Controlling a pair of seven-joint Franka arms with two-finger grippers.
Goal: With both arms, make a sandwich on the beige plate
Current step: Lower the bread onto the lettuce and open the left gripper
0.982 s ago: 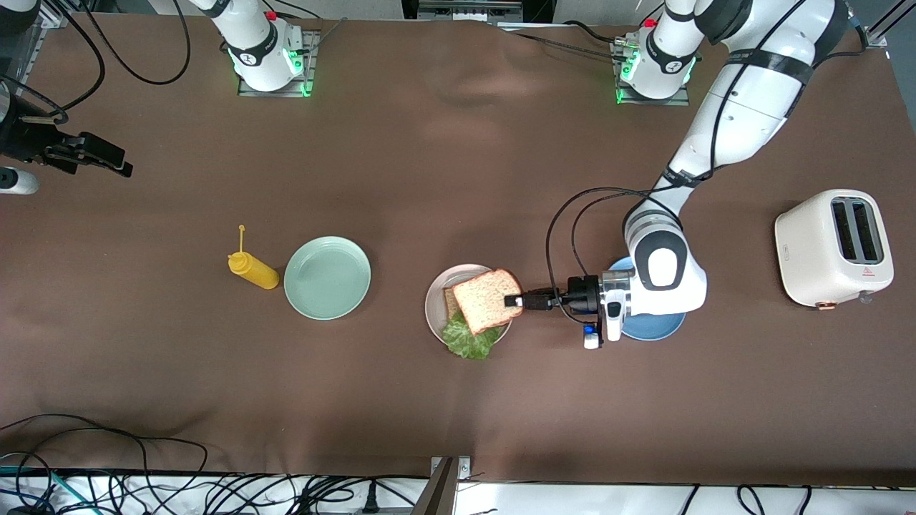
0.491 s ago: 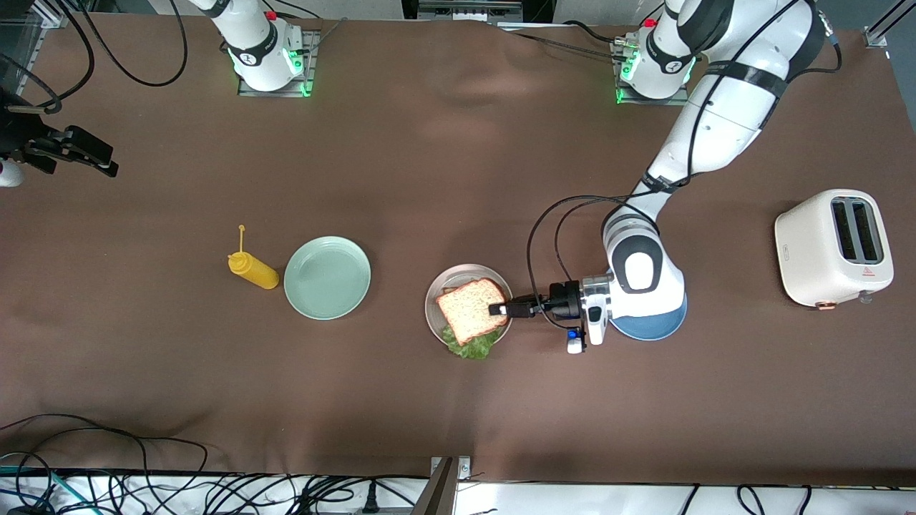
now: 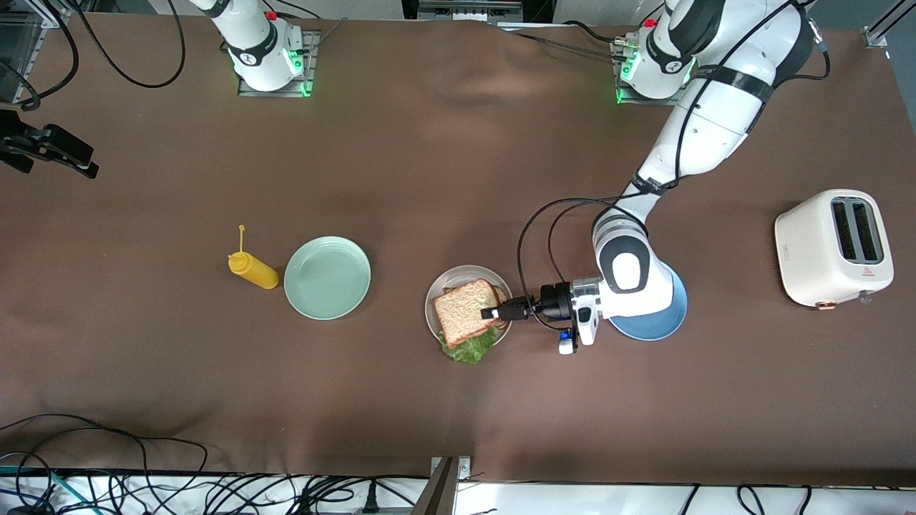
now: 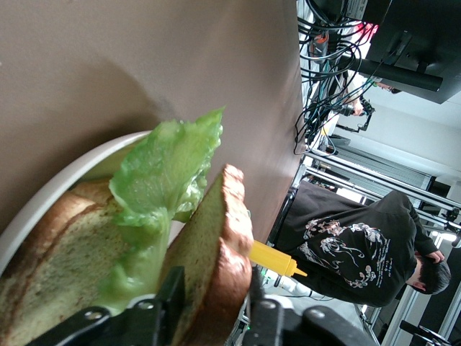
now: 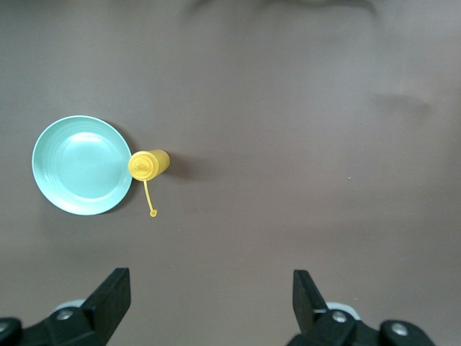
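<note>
The beige plate holds a bottom bread slice with a green lettuce leaf over it. A second speckled slice lies tilted on the lettuce. My left gripper reaches in low from the left arm's end, and this top slice still stands between its fingers. The jaws are open, with a gap showing beside the crust. My right gripper waits open and holds nothing, high over the right arm's end of the table.
A mint green plate and a yellow squeeze bottle lie toward the right arm's end. A blue plate sits under the left wrist. A white toaster stands at the left arm's end.
The left arm carried the top slice over the plate and set it down on the lettuce, then its jaws loosened. The right gripper drifted toward the table's edge.
</note>
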